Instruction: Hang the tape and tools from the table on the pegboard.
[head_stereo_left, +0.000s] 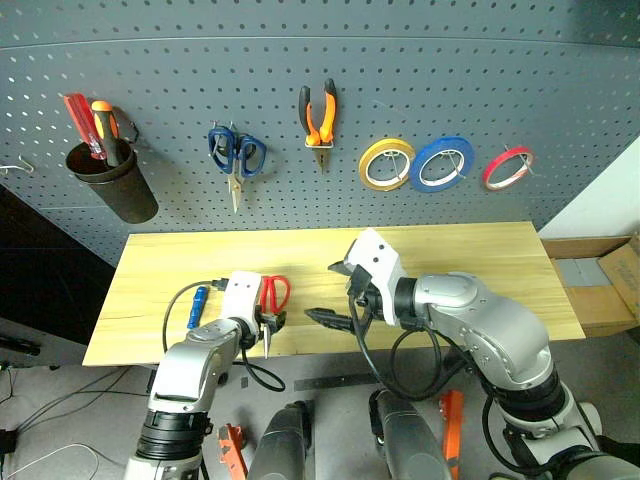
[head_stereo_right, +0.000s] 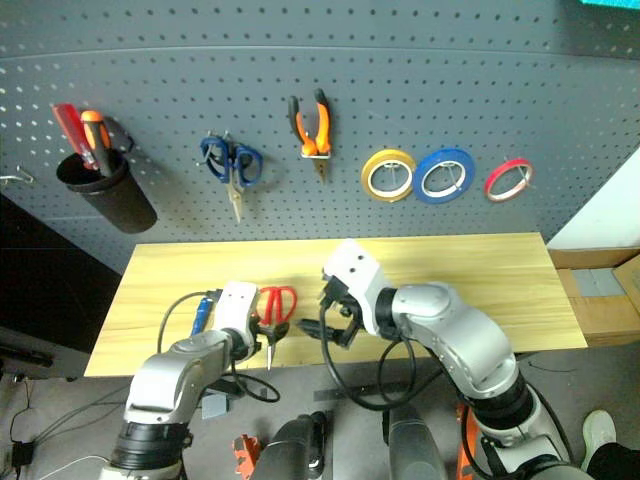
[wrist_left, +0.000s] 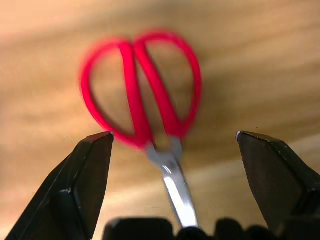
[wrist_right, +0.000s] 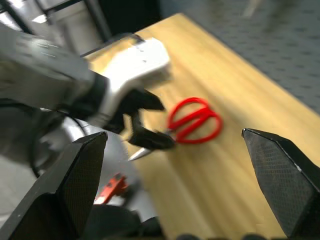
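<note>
Looking down from the head camera, I have the left gripper at the near edge of the tabletop, right over the red scissors, jaws spread wide and holding nothing. The right gripper hangs just beside it, jaws also released and empty. The blue screwdriver lies flat on the wood by my left arm. On the pegboard the pliers and the red tape already hang on their hooks, the tape beside a yellow roll and a blue roll, so I judge scissors and screwdriver are what remains.

From the left wrist, the scissors lie closed on the wood, blades toward the camera and loops away, centred between my two open fingers. That alignment suits a pinch near the pivot, I think.

From the right wrist, I see the left gripper poised at the blade end of the scissors, apparently not yet touching them.
</note>
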